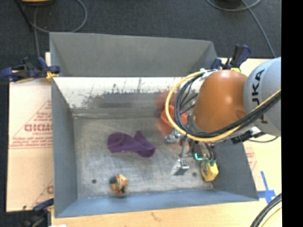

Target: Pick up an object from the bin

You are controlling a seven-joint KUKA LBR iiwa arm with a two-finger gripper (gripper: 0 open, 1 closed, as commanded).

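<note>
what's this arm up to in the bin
The KUKA arm's gripper is down near the floor in the right part of the grey metal bin, with nothing visibly picked up yet. A small yellow thing right beside it is part of the arm's tool. A crumpled purple cloth sits mid-bin, and a small mottled ball lies near the front wall.
</note>
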